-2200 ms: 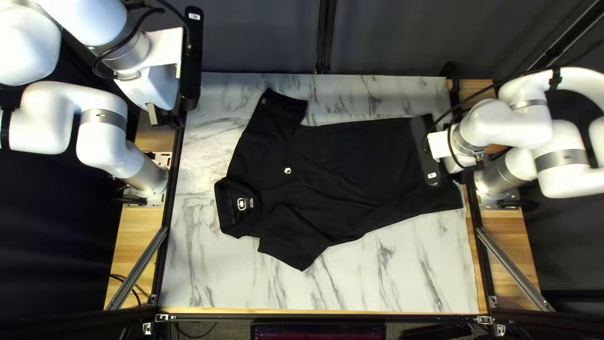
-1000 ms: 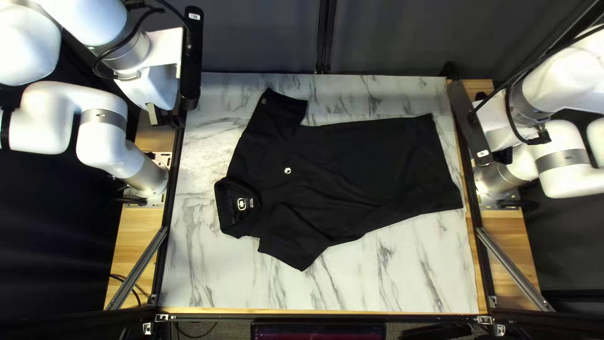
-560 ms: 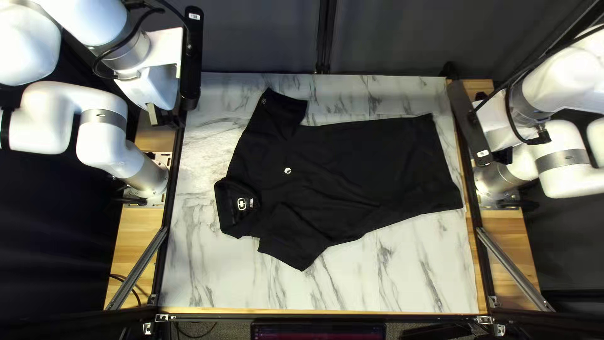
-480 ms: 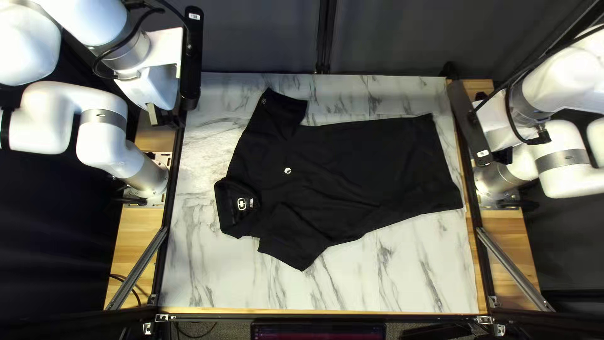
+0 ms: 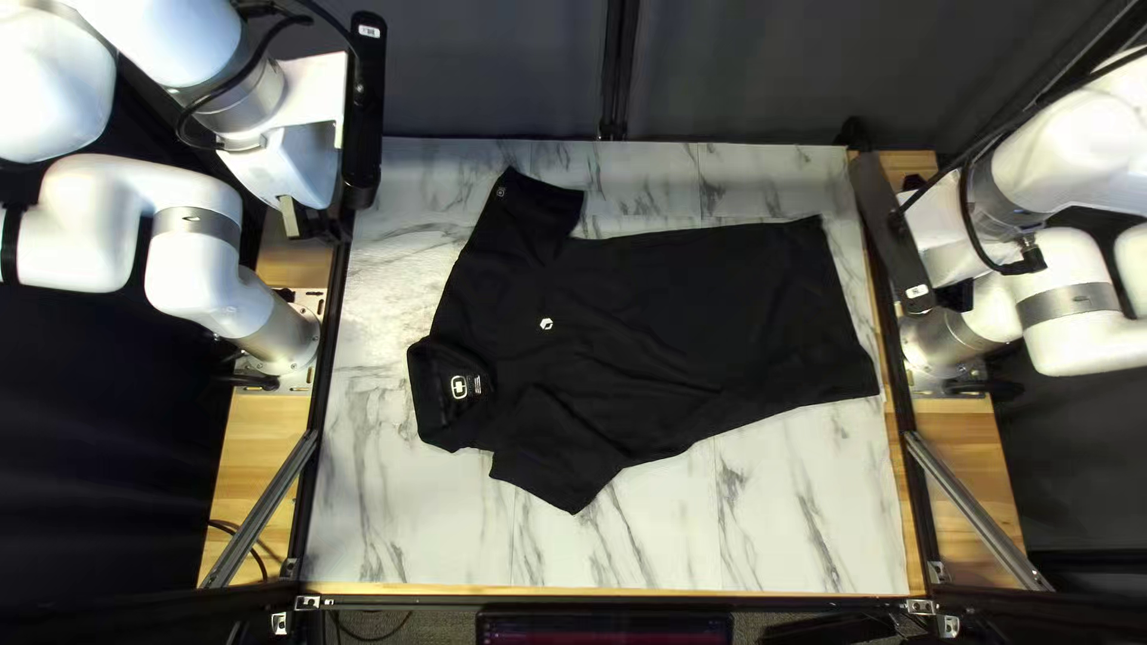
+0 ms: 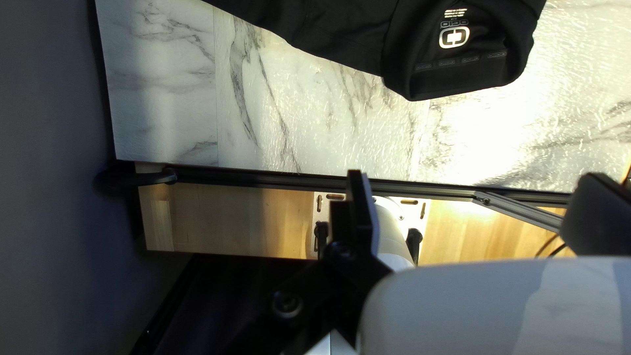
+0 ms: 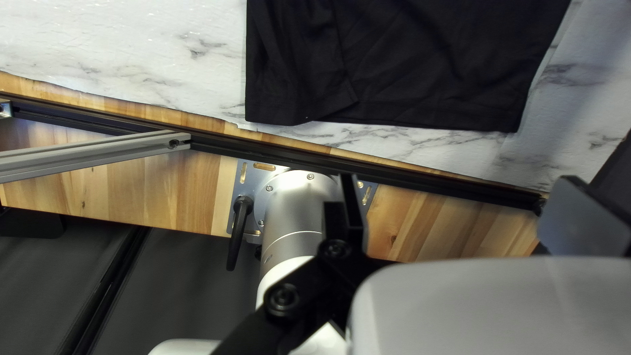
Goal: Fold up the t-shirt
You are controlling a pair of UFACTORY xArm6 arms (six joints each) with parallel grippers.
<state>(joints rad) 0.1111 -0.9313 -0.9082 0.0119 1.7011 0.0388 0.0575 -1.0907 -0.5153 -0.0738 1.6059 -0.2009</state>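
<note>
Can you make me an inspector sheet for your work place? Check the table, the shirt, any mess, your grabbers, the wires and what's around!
Surface: table with a white, grey-veined top and wood along its sides.
Job's things: one black shirt, spread out and not folded; collar toward my left arm's side, some wrinkles near the sleeve closer to the near edge.
Clutter: nothing seen.
Left gripper: open, holding nothing, off the shirt.
Right gripper: open, holding nothing, off the shirt.
Cables: black ones looped along both arms; none lies on the shirt.
Surroundings: dark curtain behind; a screen beyond the near edge.
</note>
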